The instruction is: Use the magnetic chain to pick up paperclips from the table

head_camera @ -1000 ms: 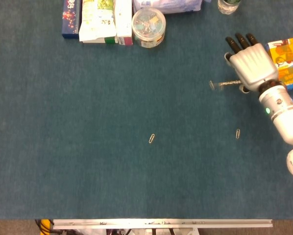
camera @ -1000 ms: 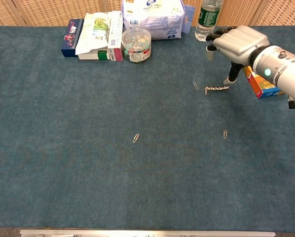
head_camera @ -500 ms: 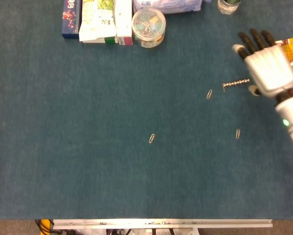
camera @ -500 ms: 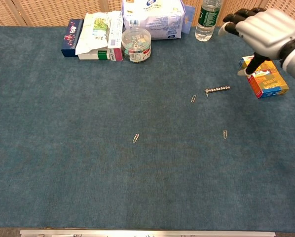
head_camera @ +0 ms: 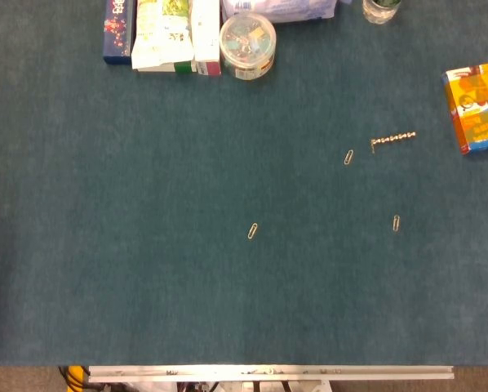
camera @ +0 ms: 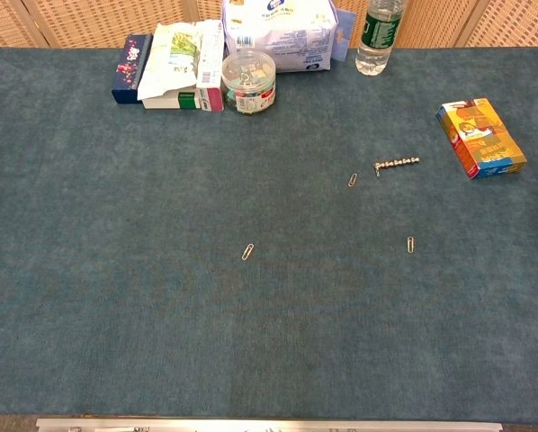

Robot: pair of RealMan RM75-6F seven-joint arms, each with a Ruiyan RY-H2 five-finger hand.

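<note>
Neither robot hand visible in head or chest view, so grasp state cannot tell. Magnetic chain (head_camera: 393, 140) lies flat on counter (head_camera: 146, 245), held by nothing. One paperclip (head_camera: 349, 157) just beside its left end, two more paperclips apart: (head_camera: 253, 231), (head_camera: 397, 223). Orange box (head_camera: 475, 109) right of chain.
</note>
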